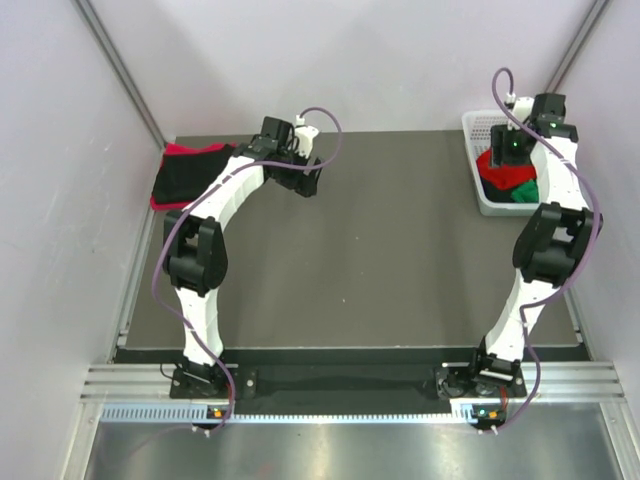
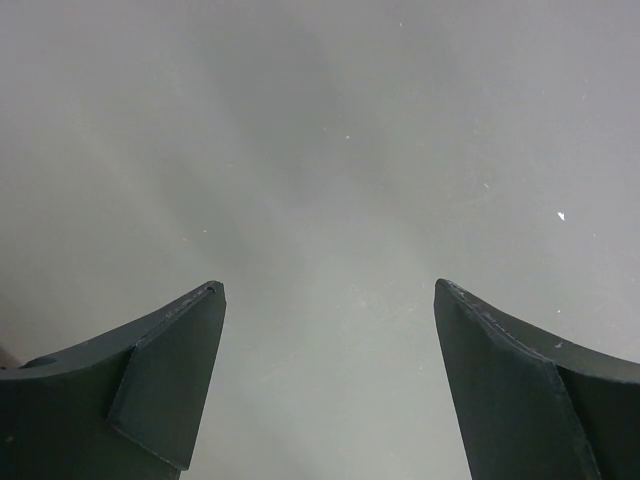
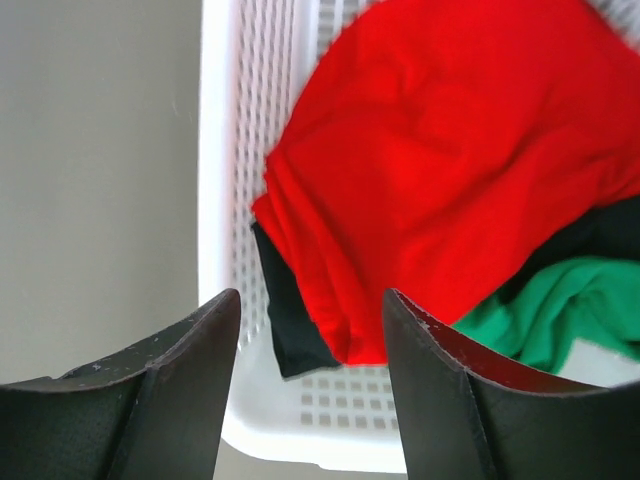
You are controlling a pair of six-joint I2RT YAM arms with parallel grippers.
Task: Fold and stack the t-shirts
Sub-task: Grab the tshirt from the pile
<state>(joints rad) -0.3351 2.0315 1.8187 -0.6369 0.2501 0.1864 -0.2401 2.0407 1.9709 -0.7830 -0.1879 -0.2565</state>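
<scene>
In the right wrist view a bright red t-shirt (image 3: 450,170) lies crumpled on top of a black one (image 3: 290,325) and a green one (image 3: 560,310) inside the white lattice basket (image 3: 215,200). My right gripper (image 3: 312,300) hangs over the basket's near corner, open, with the red and black shirt edges showing in the gap below its fingers. At the table's far left a folded black t-shirt (image 1: 192,176) rests on a pinkish red one (image 1: 180,150). My left gripper (image 2: 330,290) is open over bare table, just right of that stack (image 1: 308,180).
The basket (image 1: 472,165) stands at the far right corner of the dark table, close to the right wall. The folded stack lies against the left wall. Both arms' bases sit at the near edge.
</scene>
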